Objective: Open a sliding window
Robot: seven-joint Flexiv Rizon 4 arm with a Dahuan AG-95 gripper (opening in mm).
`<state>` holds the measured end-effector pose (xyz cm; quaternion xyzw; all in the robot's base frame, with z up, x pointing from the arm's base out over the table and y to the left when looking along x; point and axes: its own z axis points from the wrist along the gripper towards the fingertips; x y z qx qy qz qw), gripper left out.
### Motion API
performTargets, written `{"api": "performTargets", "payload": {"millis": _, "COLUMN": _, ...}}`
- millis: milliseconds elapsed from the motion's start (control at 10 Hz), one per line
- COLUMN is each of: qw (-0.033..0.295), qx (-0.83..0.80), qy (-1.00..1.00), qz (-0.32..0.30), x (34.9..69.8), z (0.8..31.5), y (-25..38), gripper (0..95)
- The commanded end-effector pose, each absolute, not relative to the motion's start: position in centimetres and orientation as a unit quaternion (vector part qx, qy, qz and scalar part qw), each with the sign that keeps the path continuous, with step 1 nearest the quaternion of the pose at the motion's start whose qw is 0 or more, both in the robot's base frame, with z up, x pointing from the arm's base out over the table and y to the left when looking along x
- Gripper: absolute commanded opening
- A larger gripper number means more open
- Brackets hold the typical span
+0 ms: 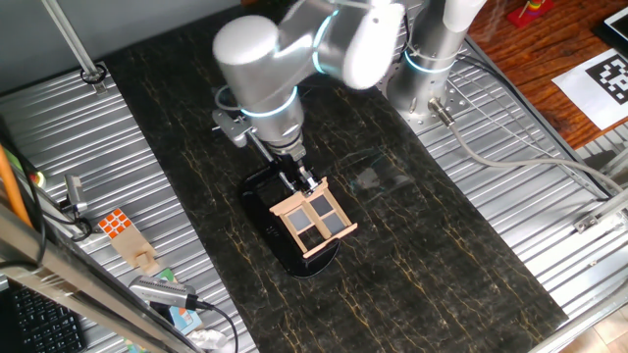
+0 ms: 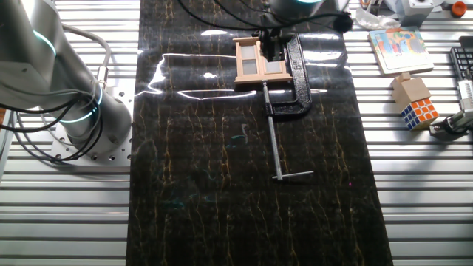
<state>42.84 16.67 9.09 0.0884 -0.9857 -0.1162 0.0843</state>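
Note:
The sliding window (image 1: 314, 219) is a small tan wooden frame with cross bars and four dark panes in a black C-clamp (image 1: 294, 257), at the middle of the dark mat. It also shows in the other fixed view (image 2: 259, 65), near the top of the picture. My gripper (image 1: 305, 183) points down at the window's far edge, with its fingertips right at the frame or touching it. In the other fixed view the gripper (image 2: 274, 49) is over the frame and partly cut off. The fingertips are shut.
A black C-clamp (image 2: 297, 83) with a long screw bar (image 2: 272, 133) holds the window. An orange-and-white cube (image 1: 116, 224) on a wooden block sits off the mat, also in the other fixed view (image 2: 419, 111). The arm's base (image 2: 77, 111) stands beside the mat.

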Motion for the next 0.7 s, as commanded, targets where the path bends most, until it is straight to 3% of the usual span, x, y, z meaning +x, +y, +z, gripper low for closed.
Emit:
{"api": "performTargets", "payload": {"millis": 100, "qw": 0.105, "qx": 0.087, "qy": -0.983, "qz": -0.119, "x": 42.87, "z": 9.09, "y": 16.71, "gripper": 0.0}}
{"api": "performTargets", "payload": {"millis": 700, "qw": 0.113, "qx": 0.083, "qy": -0.981, "qz": -0.131, "x": 42.87, "z": 9.09, "y": 16.71, "gripper": 0.0}}
